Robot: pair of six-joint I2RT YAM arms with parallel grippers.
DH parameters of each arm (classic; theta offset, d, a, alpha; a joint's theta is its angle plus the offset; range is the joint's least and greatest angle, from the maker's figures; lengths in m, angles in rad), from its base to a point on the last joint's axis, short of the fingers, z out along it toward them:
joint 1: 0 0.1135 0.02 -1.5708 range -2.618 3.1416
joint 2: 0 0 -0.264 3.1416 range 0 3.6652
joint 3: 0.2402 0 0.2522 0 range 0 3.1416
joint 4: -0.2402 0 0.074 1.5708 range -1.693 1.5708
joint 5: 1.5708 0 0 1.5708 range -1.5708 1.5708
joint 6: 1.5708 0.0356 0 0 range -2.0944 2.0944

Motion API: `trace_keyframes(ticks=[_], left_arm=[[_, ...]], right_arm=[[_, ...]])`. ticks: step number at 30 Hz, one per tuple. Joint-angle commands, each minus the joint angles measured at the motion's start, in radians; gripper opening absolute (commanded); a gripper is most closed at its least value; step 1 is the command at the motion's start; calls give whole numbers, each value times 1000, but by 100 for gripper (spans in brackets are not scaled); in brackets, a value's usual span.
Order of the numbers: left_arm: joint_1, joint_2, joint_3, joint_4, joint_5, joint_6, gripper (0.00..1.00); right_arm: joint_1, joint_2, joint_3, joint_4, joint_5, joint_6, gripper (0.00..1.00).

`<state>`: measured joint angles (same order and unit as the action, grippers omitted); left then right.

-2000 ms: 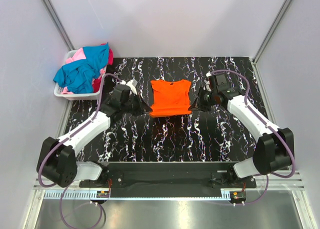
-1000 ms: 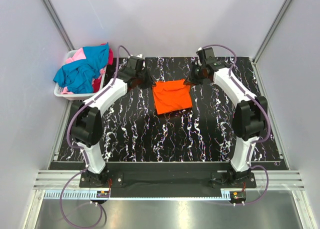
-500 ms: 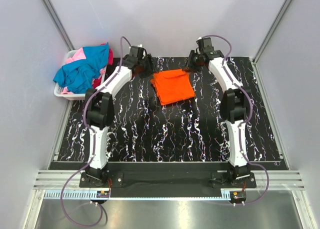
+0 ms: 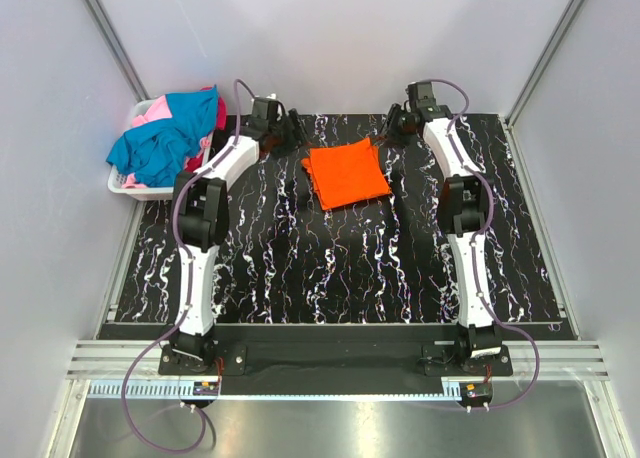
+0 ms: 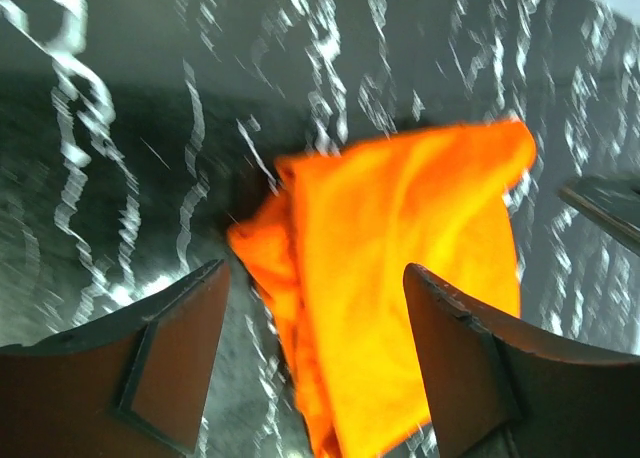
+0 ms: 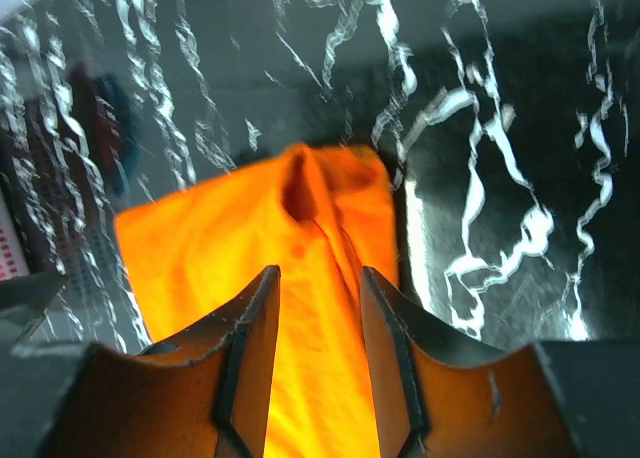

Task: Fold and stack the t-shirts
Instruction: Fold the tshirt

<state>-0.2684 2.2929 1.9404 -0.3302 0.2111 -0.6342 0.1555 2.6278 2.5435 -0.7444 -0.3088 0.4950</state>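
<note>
A vivid orange t-shirt (image 4: pixel 347 173) lies folded into a small rectangle on the black marbled table (image 4: pixel 330 268), near its far middle. My left gripper (image 4: pixel 293 138) hovers just off the shirt's far left corner. In the left wrist view it (image 5: pixel 315 278) stands wide open, with the orange cloth (image 5: pixel 400 268) lying loose below the fingers. My right gripper (image 4: pixel 388 136) sits at the far right corner. Its jaws (image 6: pixel 320 278) are parted over the orange cloth (image 6: pixel 210 248), gripping nothing. More t-shirts, teal-blue (image 4: pixel 165 143), pink (image 4: pixel 152 110) and red (image 4: pixel 218 118), are heaped in the basket.
A white slatted basket (image 4: pixel 150 190) stands at the table's far left corner, heaped above its rim. Both arms reach far back, their links stretched over the left and right sides of the table. Grey walls close in the back and sides.
Both grippers carried the shirt's near edge to the back, folding it over. Then both opened and let go of the cloth, which now lies smaller and a little farther back.
</note>
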Motion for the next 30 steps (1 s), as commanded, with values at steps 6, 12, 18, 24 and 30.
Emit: trace_keyframes(ticks=[6,12,18,24,30], left_arm=[[-51,-128,-112,-9,231,-113,63],[-112,-144,-115,-64,235,-111,50],[-143,-98,-84,-115,197,-114,43],[-152,-64,-80,-220,74,-93,37],[-152,-53,-80,-300,-22,-79,38]], right_arm=[[22,-182,-225,0,-131,-53,40],[76,-232,-305,11,-147,-81,37],[99,-244,-338,7,-112,-91,35],[107,-275,-396,0,-55,-53,32],[128,-341,-554,28,54,-9,26]])
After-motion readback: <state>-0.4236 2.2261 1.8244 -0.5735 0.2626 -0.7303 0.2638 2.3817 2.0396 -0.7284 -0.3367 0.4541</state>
